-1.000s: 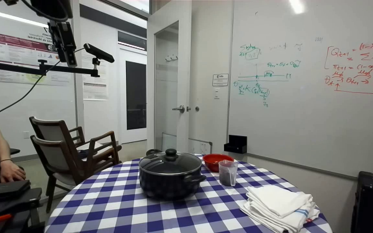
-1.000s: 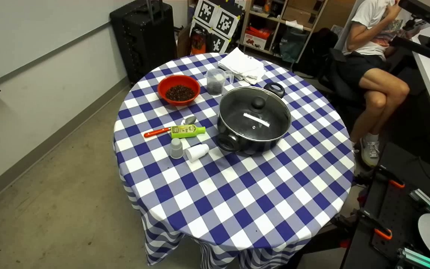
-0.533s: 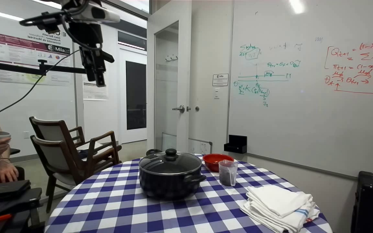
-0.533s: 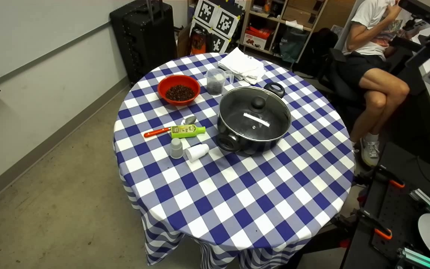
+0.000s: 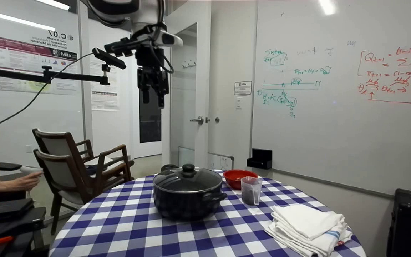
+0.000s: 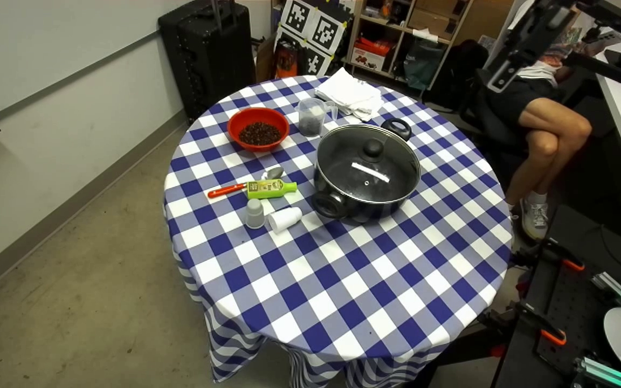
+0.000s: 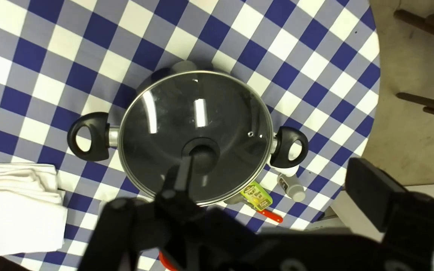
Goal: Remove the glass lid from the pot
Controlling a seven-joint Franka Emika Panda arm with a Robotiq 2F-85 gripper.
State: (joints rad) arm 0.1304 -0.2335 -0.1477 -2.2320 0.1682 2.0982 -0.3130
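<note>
The black pot [image 5: 184,207] stands on the checked tablecloth, and in both exterior views [image 6: 364,211] its side handles show. The see-through glass lid [image 5: 171,181] with its dark centre knob [image 5: 188,170] lies flat on the pot, also seen in an exterior view [image 6: 343,161]. In the wrist view the lid [image 7: 171,124] is seen from above, and one finger overlaps its knob [image 7: 205,160]. My gripper [image 5: 153,102] points down, empty, well above and to one side of the pot. Its fingers stand wide apart in the wrist view [image 7: 275,178].
A red bowl [image 6: 240,141] of dark beans, a clear measuring cup [image 6: 310,116] and folded white towels [image 6: 349,96] stand near the pot. A green bottle [image 6: 267,189], a red-handled spoon [image 6: 227,191] and two small containers [image 6: 255,214] lie beside it. A person [image 6: 553,124] sits beyond the table.
The arm has swung in towards the table, its gripper moving right and lower in an exterior view and coming to point straight down. The pot and lid have not moved.
</note>
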